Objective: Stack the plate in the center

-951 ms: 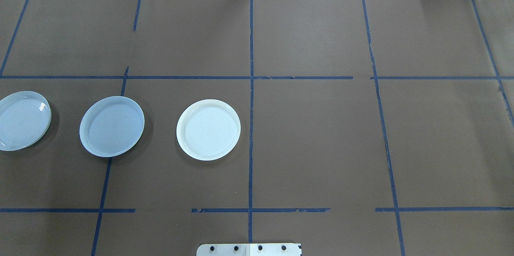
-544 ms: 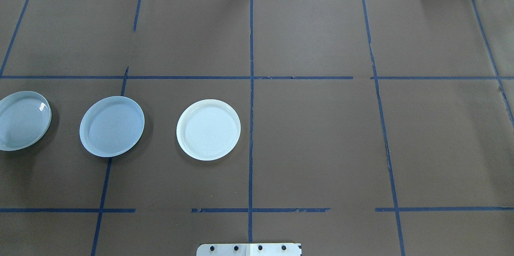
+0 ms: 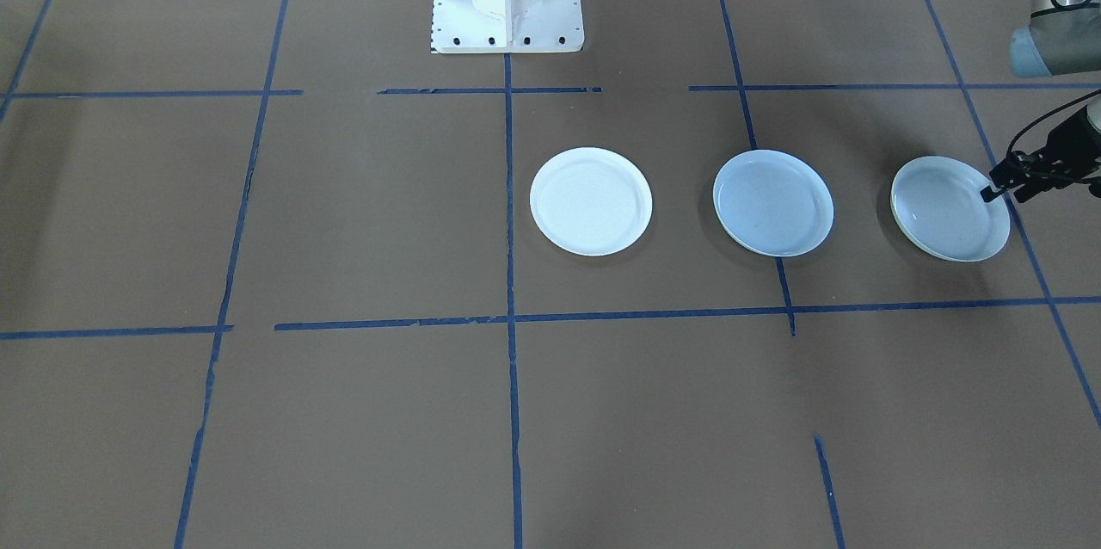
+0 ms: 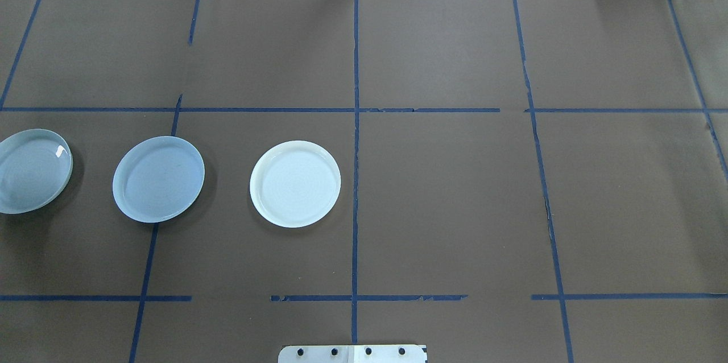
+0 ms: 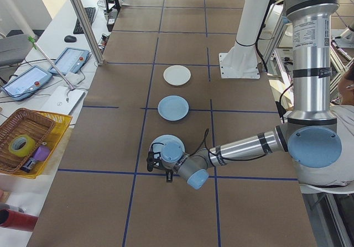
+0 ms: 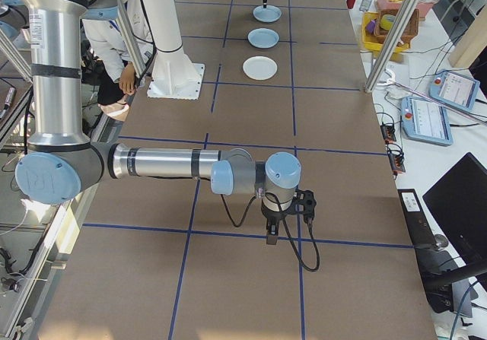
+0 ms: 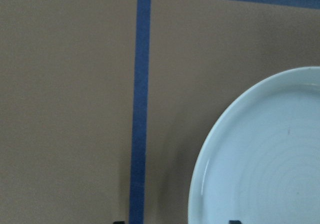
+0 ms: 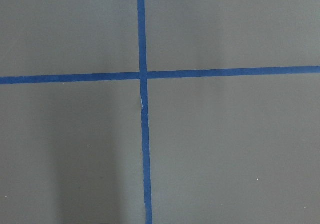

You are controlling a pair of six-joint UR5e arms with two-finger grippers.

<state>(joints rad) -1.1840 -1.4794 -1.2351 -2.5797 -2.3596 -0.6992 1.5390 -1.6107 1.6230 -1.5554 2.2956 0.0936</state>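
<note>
A: Pale bluish-grey smooth round plate point(image 4: 158, 179) sat middle of three, ridged grey plate point(image 4: 33, 171) at 9 o'clock, white plate point(image 4: 295, 184) at 3 o'clock; all apart, nothing in them.

B: Left gripper point(image 3: 1008, 185) hung at the ridged plate's outer rim; right gripper point(image 6: 269, 238) over bare brown paper point(image 4: 455, 203). Jaw widths: couldn't tell.

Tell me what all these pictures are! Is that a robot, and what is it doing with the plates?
Yes, it is a robot with two metal arms, filmed from above, from the front, from both sides and from a small camera on each wrist. On the brown table with blue tape lines lie three plates in a row: a white plate, a pale blue plate in the middle, and a ringed plate at the end. The left gripper sits at the ringed plate's edge; I cannot tell whether it is pinching it. The right gripper hangs over bare table, far from the plates. No plates are stacked yet.
</note>
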